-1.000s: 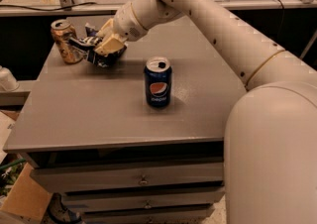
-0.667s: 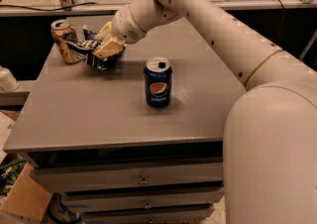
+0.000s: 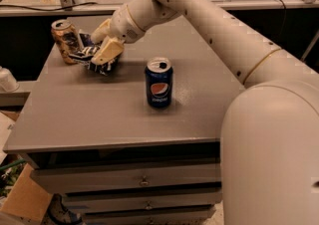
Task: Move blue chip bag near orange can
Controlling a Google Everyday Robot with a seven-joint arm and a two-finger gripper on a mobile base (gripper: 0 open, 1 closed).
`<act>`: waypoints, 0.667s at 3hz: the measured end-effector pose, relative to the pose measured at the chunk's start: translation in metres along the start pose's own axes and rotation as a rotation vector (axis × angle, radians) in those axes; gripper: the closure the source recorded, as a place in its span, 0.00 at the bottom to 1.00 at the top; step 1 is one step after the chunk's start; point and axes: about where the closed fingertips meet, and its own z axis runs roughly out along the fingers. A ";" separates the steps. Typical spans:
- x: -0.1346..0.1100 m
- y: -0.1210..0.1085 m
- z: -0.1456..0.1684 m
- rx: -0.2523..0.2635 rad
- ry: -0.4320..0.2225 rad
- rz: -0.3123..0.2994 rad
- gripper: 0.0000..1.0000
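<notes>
Far left on the counter (image 3: 89, 119): orange can (image 3: 64, 42), upright, near the back corner. Just right of it, crumpled and low against the surface: blue chip bag (image 3: 94, 62), between the opening pale fingers of the tool (image 3: 101, 49). Tool letting go of the bag from above and behind, reaching in from the right on the long cream arm (image 3: 209, 25).

Compared with a second ago: bag and tool carried a little further left, narrowing the gap to the orange can. Now down to a sliver, perhaps touching at the bag's near edge; hard to tell which. Orange can itself unmoved, likewise the dark Pepsi can (image 3: 159, 83) standing mid-counter, well apart from the pair.

Meaning for the task, as a judgement: placement essentially reached, bag already beside its target. Left to do: lift clear without dragging the foil or knocking the can over. Main risk: a finger brushing the can on the way out.

Count: one orange can, one blue chip bag, one Pepsi can, one tool on one arm, one counter with drawers below.
</notes>
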 end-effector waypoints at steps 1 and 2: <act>-0.001 -0.002 -0.003 0.000 0.005 -0.002 0.00; 0.002 -0.009 -0.017 0.033 0.008 0.003 0.00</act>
